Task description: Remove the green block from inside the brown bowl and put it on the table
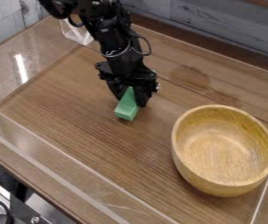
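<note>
The upper end of the small bright green rectangular block (127, 105) is hidden between the fingers of the black gripper (130, 91). The black robot arm (95, 22) is cut off by the top edge. The brown wood-grain table (67, 105) runs past the left edge.
</note>
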You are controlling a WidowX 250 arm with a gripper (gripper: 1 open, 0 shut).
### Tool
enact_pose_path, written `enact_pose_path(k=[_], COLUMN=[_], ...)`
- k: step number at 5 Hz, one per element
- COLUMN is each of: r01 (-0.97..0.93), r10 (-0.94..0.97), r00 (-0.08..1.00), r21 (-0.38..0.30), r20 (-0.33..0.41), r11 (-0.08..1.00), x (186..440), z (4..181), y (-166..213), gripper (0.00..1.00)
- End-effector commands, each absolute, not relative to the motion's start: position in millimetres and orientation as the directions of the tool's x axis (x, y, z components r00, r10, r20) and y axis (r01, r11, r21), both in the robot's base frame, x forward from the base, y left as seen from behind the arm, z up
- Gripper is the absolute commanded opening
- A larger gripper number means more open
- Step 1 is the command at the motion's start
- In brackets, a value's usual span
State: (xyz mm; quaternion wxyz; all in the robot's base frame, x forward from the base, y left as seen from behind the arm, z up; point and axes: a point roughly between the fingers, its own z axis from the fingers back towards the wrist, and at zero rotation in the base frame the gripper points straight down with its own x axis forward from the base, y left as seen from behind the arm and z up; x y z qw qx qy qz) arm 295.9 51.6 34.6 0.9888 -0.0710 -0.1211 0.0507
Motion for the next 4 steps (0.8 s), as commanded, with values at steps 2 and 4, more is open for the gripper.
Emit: enact_pose_path(k=[2,4], r01=[-0.083,-0.084], r10=[0.122,0.123], r00=[0.957,0.961], r21=[-0.152,-0.163], r20=[0.262,0.247], r11=[0.985,0.983], x=[309.9,315.7], z=[53.9,54.3], y=[53.7,47.4], gripper=[1.0,1.0])
